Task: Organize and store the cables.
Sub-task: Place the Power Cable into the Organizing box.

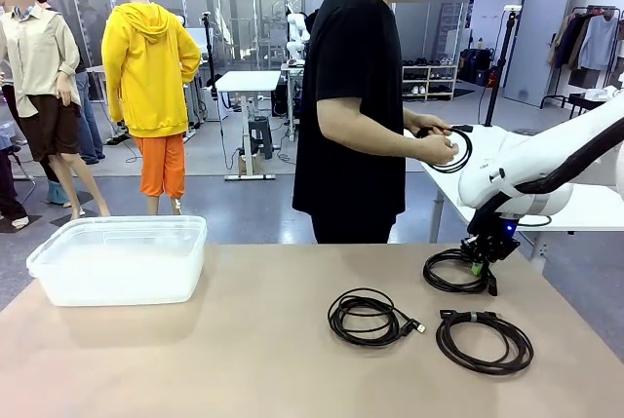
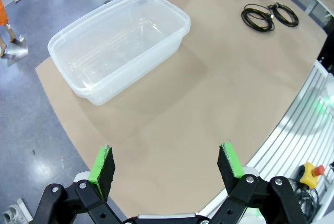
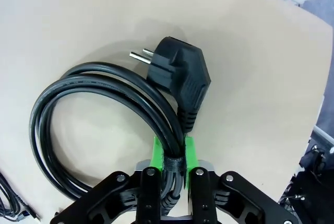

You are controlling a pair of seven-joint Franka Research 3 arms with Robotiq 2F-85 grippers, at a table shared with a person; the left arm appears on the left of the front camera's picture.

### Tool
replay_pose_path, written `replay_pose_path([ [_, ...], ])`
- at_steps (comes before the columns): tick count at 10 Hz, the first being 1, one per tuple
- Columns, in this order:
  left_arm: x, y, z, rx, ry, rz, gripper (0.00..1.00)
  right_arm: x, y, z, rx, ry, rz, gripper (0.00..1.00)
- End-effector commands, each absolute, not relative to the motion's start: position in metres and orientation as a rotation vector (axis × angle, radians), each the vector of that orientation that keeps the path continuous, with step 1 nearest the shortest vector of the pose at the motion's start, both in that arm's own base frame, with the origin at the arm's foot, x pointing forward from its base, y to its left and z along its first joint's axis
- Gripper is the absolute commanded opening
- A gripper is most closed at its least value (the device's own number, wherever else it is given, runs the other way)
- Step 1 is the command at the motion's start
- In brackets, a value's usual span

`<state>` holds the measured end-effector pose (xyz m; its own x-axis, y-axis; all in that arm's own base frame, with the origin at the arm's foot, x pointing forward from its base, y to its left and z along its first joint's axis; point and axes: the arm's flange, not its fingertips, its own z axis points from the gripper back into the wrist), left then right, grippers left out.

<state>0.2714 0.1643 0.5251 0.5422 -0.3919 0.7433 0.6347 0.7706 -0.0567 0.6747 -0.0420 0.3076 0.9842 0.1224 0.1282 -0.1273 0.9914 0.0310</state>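
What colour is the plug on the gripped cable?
Black plug; right wrist view shows it best.

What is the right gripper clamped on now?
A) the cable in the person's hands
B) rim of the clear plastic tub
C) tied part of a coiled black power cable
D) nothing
C: the right gripper pinches, between its green pads, the coiled black power cable at its tie, just below the two-pin plug.
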Motion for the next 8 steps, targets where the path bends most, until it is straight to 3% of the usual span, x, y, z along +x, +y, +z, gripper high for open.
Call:
replay_pose_path([
  [1, 0.272, 0.164, 0.526, -0.346, -0.794, -0.637, 1.00, 0.671, -0.030, 0.326, 0.027, -0.116, 0.091, 0.00],
  [3, 0.272, 0.164, 0.526, -0.346, -0.794, -0.637, 1.00, 0.662, -0.021, 0.354, 0.028, -0.013, 0.074, 0.00],
  [5, 0.272, 0.164, 0.526, -0.346, -0.794, -0.637, 1.00, 0.653, -0.016, 0.388, 0.031, -0.017, 0.034, 0.00],
  [8, 0.272, 0.164, 0.526, -0.346, -0.794, -0.637, 1.00, 0.643, -0.022, 0.383, 0.029, 0.004, 0.056, 0.00],
])
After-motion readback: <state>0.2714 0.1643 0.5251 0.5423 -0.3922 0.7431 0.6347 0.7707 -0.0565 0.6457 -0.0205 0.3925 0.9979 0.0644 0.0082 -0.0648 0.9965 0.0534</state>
